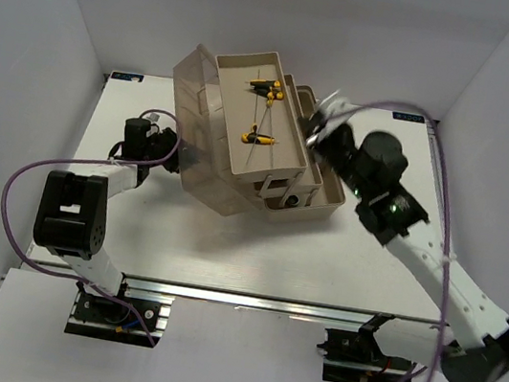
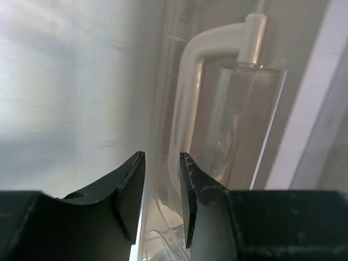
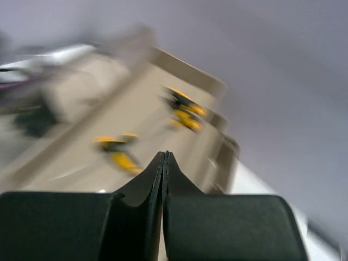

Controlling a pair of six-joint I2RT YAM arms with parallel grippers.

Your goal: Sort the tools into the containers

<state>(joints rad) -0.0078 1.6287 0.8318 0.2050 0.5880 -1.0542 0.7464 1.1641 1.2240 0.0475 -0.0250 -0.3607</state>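
Note:
The toolbox base stands at mid table with its translucent brown lid swung open to the left. A beige tray rests tilted across the box and holds several yellow-and-black hex keys, with one apart from the rest. My left gripper is closed on the lid's edge. In the left wrist view the lid wall runs between the fingers, with the beige handle beyond. My right gripper is shut and empty over the tray's right edge, with blurred hex keys ahead. Wrench and screwdrivers are not clearly seen.
A second beige tray rim shows behind the first. A pale silvery shape lies beside the right gripper; I cannot tell what it is. Purple cables loop along both arms. White walls enclose the table on three sides.

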